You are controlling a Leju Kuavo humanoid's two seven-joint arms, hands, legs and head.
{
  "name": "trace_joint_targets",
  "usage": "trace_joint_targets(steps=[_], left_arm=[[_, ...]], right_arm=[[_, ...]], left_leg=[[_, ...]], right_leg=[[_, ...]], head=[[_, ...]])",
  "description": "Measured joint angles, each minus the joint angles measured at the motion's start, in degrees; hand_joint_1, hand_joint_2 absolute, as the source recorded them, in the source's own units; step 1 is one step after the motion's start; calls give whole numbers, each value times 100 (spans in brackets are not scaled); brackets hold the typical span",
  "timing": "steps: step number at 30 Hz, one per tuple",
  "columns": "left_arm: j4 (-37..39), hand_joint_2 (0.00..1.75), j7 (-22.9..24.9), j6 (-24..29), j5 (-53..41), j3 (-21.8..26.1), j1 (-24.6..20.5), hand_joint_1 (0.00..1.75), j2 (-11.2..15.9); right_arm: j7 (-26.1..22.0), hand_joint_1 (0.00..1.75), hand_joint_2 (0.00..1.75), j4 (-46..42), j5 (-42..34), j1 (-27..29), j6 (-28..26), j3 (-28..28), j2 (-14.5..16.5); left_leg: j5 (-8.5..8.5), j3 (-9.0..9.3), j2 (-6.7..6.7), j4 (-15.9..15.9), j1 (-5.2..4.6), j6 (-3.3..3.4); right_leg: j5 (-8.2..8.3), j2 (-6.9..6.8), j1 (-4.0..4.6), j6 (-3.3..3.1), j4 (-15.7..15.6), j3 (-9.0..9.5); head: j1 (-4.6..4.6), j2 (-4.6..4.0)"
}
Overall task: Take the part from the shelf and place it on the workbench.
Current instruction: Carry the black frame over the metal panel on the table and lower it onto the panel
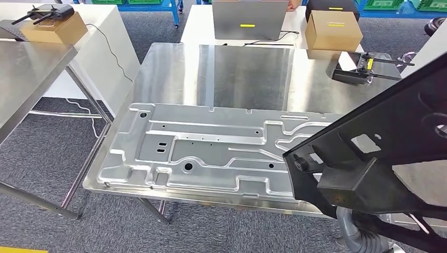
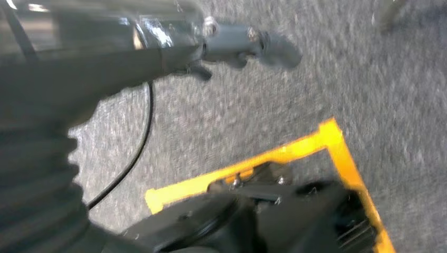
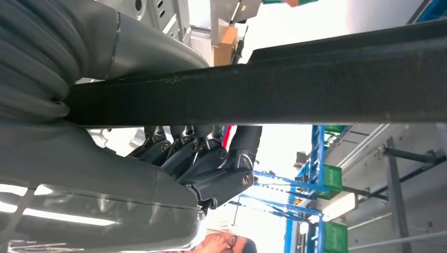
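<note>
Right hand (image 3: 205,163) wrapped tight on the part (image 1: 379,142), dark fingers (image 3: 174,153) curled under its long black bar. Big black frame, held up in the air, tilted, over the near right corner of the workbench (image 1: 248,68). Not set down yet.

Looks like the carry step, close to the end: off the shelf already, over the bench, only the putting down left. Next, by the look of it: lower the part slowly, lay it flat on the bench, then let go.

Left hand (image 2: 237,45) down low over the grey floor, near yellow tape (image 2: 295,153). Too blurry to tell if the fingers are apart or together. Nothing seen in it.

In the way: a wide silver plate (image 1: 200,153) lying flat on the near half of the bench, right under the part's lower end. Bare shiny bench behind it, so better to aim there, or else rest the part on the plate with care. Risk of a bump or a scratch either way.

Farther back, on a white table: a laptop (image 1: 248,20), then a brown box (image 1: 333,30). At the bench's far right corner: a small black gadget (image 1: 358,71) with thin rods, close to the part's high end. Keep clear of that.
</note>
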Motion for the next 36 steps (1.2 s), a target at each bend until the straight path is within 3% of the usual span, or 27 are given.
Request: trace_joint_targets(steps=[1, 2, 4, 6, 8, 11, 16, 18, 20, 23, 25, 27, 36], left_arm=[[0, 175, 1, 0, 1, 2, -4, 0, 0], [0, 175, 1, 0, 2, 4, -10, 0, 0], [1, 175, 10, 0, -2, 7, -6, 0, 1], [1, 175, 9, 0, -3, 10, 7, 0, 2], [1, 175, -7, 1, -2, 18, 19, 0, 2], [0, 175, -46, 5, 0, 37, 21, 0, 2], [0, 175, -54, 11, 0, 41, 17, 0, 2], [0, 175, -56, 11, -2, 44, 16, 0, 3], [0, 175, -64, 9, -24, 50, 16, 0, 3], [0, 175, -75, -13, -134, 58, 14, 0, 4], [0, 175, -75, -30, -219, 59, 5, 0, 4], [0, 175, -73, -43, -280, 58, -3, 0, 4], [0, 175, -69, -80, -376, 57, -11, 0, 5]], right_arm=[[0, 175, 175, 0, 0, 4, 0, 2, 0], [0, 175, 175, 0, 0, 6, 0, 3, 0], [0, 175, 175, 0, 1, 5, -2, 4, 0], [-2, 175, 175, 2, 51, -1, -46, 4, 0], [-24, 175, 175, 1, 371, 1, -269, 3, -1], [-73, 175, 175, 0, 1080, 16, -756, -22, -23], [-101, 175, 175, 0, 1289, 22, -926, -41, -41], [-42, 175, 175, 1, 1731, 28, -1308, -41, -66], [225, 175, 175, 12, 2932, 74, -2329, -14, -193], [1195, 175, 175, 132, 6295, 194, -4258, 72, -614], [1916, 175, 175, 317, 8374, 245, -4894, 180, -911], [2423, 175, 175, 550, 9307, 270, -5043, 372, -1209], [3618, 175, 175, 1138, 9466, 187, -4737, 1041, -2204]], left_leg=[[78, -76, 0, 25, -2, 4], [269, -50, 0, -168, -5, 12], [750, 150, 1, -872, -11, 32], [905, 259, 6, -1320, -31, 68], [907, 256, 7, -1390, -38, 99], [967, 255, -4, -1402, -37, 113], [938, 257, -4, -1403, -40, 156], [932, 260, -4, -1403, -44, 165], [927, 266, -5, -1403, -47, 172], [925, 272, -1, -1406, -47, 174], [925, 279, 5, -1410, -46, 175], [927, 284, 1, -1414, -46, 175], [930, 301, -2, -1442, -44, 175]], right_leg=[[-31, 4, 5, -2, 1, 41], [-66, 9, 7, 1, 1, 93], [-141, 18, 10, 23, 5, 207], [-195, 24, 20, 68, 14, 249], [-236, 23, 38, 75, 23, 247], [-243, 16, 51, 18, -22, 286], [-237, 15, 55, 38, -104, 323], [-238, 14, 55, 82, -121, 328], [-241, 13, 53, 129, -129, 332], [-239, 13, 54, 147, -131, 336], [-235, 16, 56, 159, -132, 338], [-236, 14, 56, 168, -132, 339], [-238, 12, 59, 171, -131, 348]], head=[[-20, 0], [-39, 0], [-80, 0], [-111, 0], [-107, 0], [-47, 0], [38, 0], [54, 0], [58, 0], [64, 0], [67, 0], [65, 0], [66, 0]])
